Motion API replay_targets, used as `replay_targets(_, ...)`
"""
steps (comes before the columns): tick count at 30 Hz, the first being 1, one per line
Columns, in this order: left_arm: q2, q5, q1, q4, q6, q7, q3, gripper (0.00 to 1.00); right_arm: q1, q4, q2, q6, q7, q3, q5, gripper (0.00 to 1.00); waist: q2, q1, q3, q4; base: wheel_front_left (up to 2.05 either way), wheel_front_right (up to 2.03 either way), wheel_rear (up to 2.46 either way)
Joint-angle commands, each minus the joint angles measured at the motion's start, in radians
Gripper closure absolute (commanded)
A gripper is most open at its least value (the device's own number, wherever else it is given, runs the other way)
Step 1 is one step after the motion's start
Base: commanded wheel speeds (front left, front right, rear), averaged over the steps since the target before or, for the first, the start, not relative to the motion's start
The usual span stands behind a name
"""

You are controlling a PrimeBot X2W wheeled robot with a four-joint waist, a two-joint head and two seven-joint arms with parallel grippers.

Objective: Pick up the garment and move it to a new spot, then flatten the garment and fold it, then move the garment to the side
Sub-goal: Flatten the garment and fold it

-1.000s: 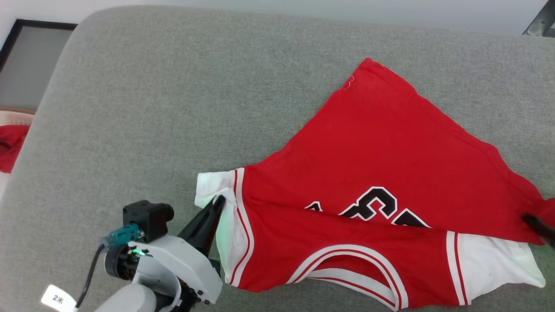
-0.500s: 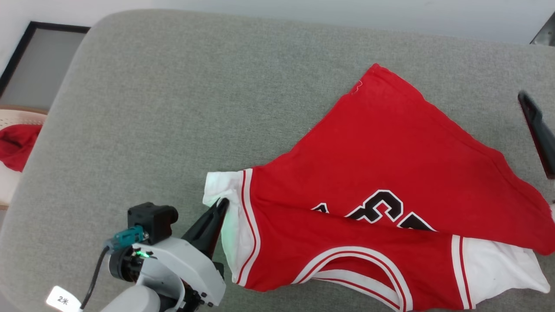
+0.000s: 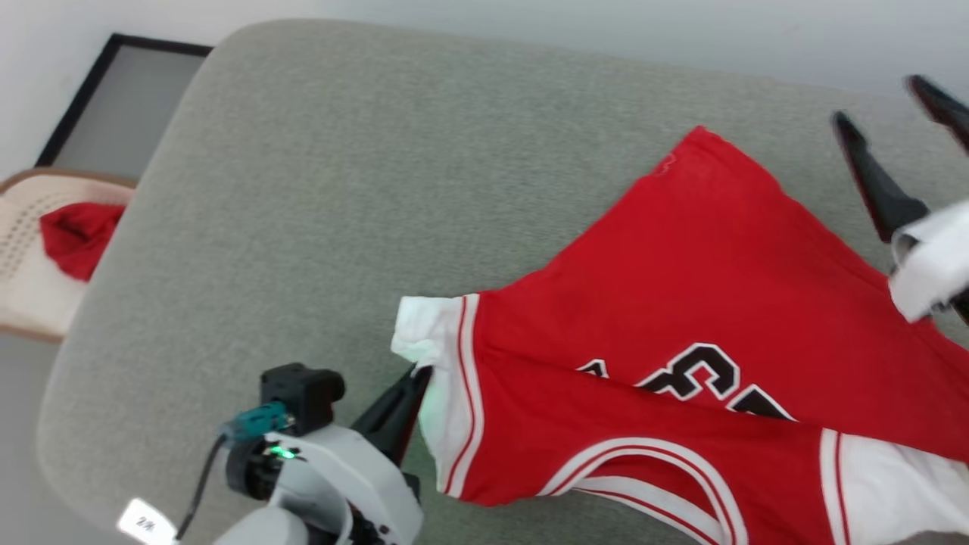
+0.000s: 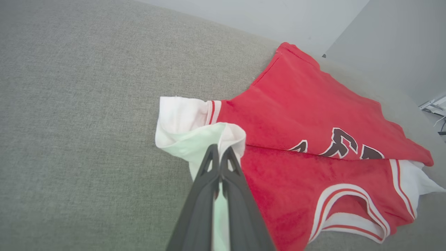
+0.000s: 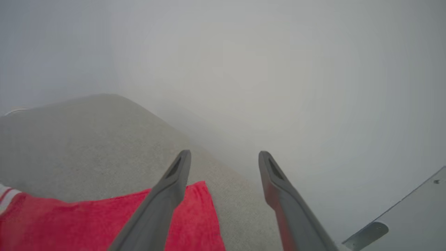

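Starting at the far left of the head view, a beige perforated basket (image 3: 23,303) sits beside the grey cushion (image 3: 341,189) and holds a plain red cloth bundle (image 3: 76,238). Further right, at the cushion's near edge, the left gripper (image 3: 418,372) reaches up to the garment (image 3: 681,303). Its two dark fingers are pressed together on a fold of the white sleeve (image 4: 181,115). In the left wrist view the left gripper (image 4: 220,150) has pale cloth caught between the fingers, with the sleeve bunched just past the tips.

The garment covers the right half of the cushion. Its red body runs from the pinched sleeve towards a hem corner at the far edge. A diagonal crease crosses it and hides part of the black number. The striped collar and the second sleeve lie near the front right.

At the far right the right gripper (image 3: 882,102) is past the garment's edge, its fingers wide apart and holding nothing. In the right wrist view the right gripper (image 5: 224,155) frames bare cushion and wall. The garment (image 5: 87,223) passes behind one finger.
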Motion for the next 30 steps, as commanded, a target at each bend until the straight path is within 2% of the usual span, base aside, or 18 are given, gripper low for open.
replay_targets(1, -0.017, 0.005, -0.015, 0.011, -0.013, 0.001, -0.011, 1.00, -0.070, 0.064, -0.006, 0.000, 0.063, 0.042, 0.056, 0.00, 0.0000, 0.0000, 0.011, 0.044, 0.00, 0.00, 0.00)
replay_targets(3, -0.027, 0.005, -0.022, 0.016, -0.020, 0.004, -0.019, 1.00, -0.107, 0.093, -0.021, 0.000, 0.099, 0.080, 0.081, 0.00, 0.0000, 0.0000, 0.018, 0.059, 0.00, 0.00, 0.00)
replay_targets(8, -0.077, 0.016, -0.055, 0.052, -0.054, -0.003, -0.052, 1.00, -0.280, 0.274, -0.062, 0.000, 0.336, 0.224, 0.218, 0.00, 0.0000, 0.0000, 0.051, 0.126, 0.00, 0.00, 0.00)
replay_targets(13, -0.137, 0.023, -0.095, 0.093, -0.094, -0.015, -0.084, 1.00, -0.425, 0.452, -0.082, 0.000, 0.536, 0.312, 0.296, 0.00, 0.0000, 0.0000, 0.098, 0.197, 0.00, 0.00, 0.00)
replay_targets(19, -0.197, 0.021, -0.135, 0.159, -0.141, -0.043, -0.104, 1.00, -0.536, 0.623, -0.052, 0.000, 0.681, 0.388, 0.327, 0.00, 0.0000, 0.0000, 0.144, 0.254, 0.00, 0.00, 0.00)
replay_targets(26, -0.227, 0.013, -0.151, 0.213, -0.165, -0.078, -0.100, 1.00, -0.577, 0.783, 0.002, 0.000, 0.786, 0.443, 0.347, 0.00, 0.0000, 0.0000, 0.176, 0.262, 0.00, 0.00, 0.00)
replay_targets(27, -0.230, 0.013, -0.154, 0.217, -0.168, -0.080, -0.099, 1.00, -0.574, 0.800, 0.007, 0.000, 0.795, 0.451, 0.348, 0.19, 0.0000, 0.0000, 0.179, 0.262, 0.00, 0.00, 0.00)
replay_targets(28, -0.232, 0.012, -0.156, 0.221, -0.170, -0.083, -0.099, 1.00, -0.576, 0.817, 0.009, 0.000, 0.805, 0.457, 0.352, 0.87, 0.0000, 0.0000, 0.181, 0.263, 0.00, 0.00, 0.00)
replay_targets(29, -0.234, 0.010, -0.158, 0.226, -0.172, -0.086, -0.098, 1.00, -0.576, 0.825, 0.010, 0.000, 0.810, 0.466, 0.352, 1.00, 0.0000, 0.0000, 0.183, 0.263, 0.00, 0.00, 0.00)
replay_targets(30, -0.233, 0.008, -0.160, 0.232, -0.175, -0.089, -0.097, 1.00, -0.581, 0.831, 0.010, 0.000, 0.813, 0.473, 0.354, 1.00, 0.0000, 0.0000, 0.184, 0.263, 0.00, 0.00, 0.00)
